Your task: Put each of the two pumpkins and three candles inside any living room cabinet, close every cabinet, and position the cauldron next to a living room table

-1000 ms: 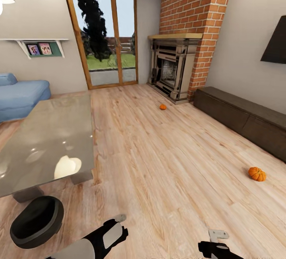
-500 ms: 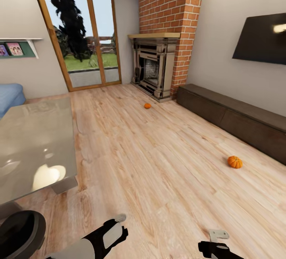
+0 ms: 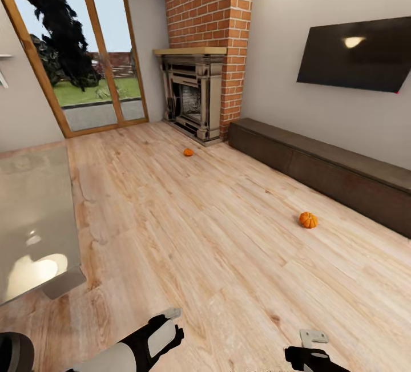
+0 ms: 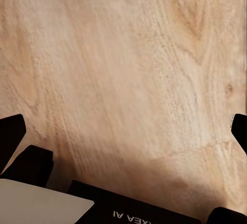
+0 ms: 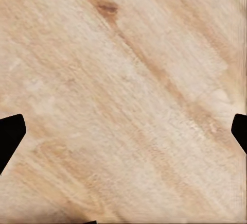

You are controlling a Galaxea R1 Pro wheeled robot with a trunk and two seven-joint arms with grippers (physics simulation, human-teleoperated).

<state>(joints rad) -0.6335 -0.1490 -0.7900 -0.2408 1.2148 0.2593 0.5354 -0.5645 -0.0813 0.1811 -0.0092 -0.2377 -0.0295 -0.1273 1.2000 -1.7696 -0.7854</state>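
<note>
pumpkins (image 3: 308, 219) (image 3: 188, 152) small, orange, ribbed, on floor; both grippers' (image 4: 123, 131) (image 5: 123, 131) fingers spread, empty.

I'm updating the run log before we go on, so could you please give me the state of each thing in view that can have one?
Near pumpkin: on the floor, free.
Far pumpkin: on the floor near the fireplace.
Cabinet: drawers shut.
Left gripper: open, empty.
Right gripper: open, empty.
TV: off.

Head view high, facing cabinet (image 3: 325, 169); 2 wrist views close over floor (image 4: 128, 69).
</note>
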